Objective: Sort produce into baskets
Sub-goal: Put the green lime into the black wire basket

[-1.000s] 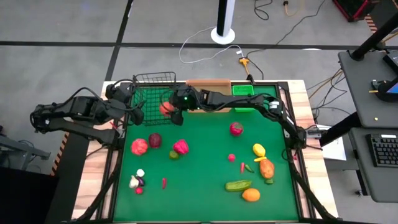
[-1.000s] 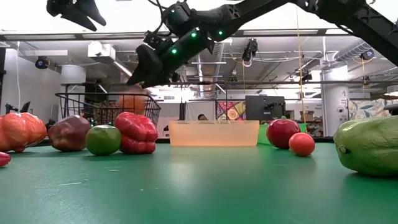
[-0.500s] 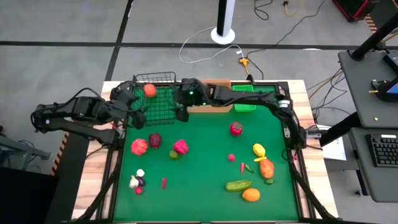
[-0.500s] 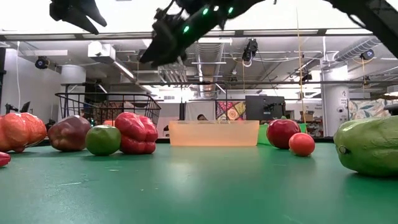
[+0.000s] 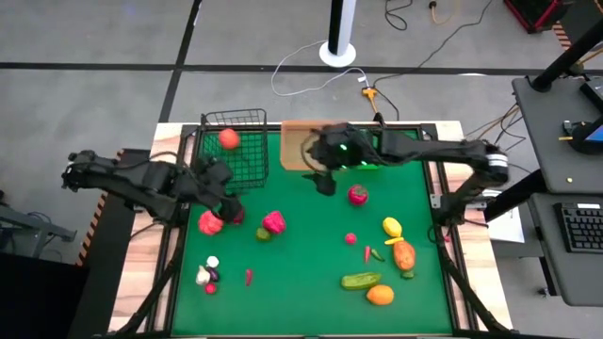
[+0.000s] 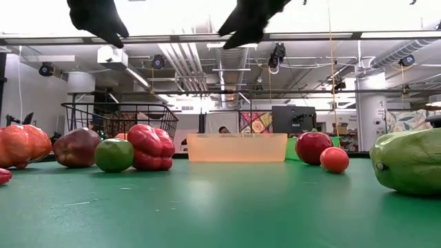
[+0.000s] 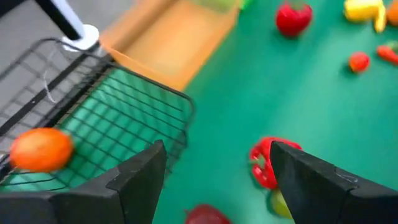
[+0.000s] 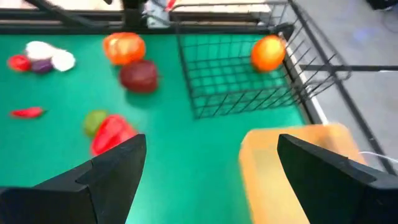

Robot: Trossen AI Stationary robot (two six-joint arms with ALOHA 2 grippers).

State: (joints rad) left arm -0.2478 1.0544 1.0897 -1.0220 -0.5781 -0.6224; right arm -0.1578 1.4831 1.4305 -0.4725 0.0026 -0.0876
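Note:
The black wire basket stands at the far left with one orange fruit lying on its floor, also seen as the orange fruit. Beside it are the tan tray and the green bin, which my right arm largely covers. My right gripper hangs open and holds nothing, above the mat just near the tray. My left gripper is open and holds nothing, above the red-orange tomato, a dark red fruit and the red pepper.
Loose produce lies on the green mat: a lime, a red apple, a yellow piece, a carrot, a cucumber, an orange, chillies and small white and purple pieces. The mat's middle is bare.
My right gripper has risen and swung from over the wire basket toward the table's right, to near the tray. The orange fruit beneath it has come to rest at the basket's far side. My left gripper has moved down and toward the red produce beside the basket.

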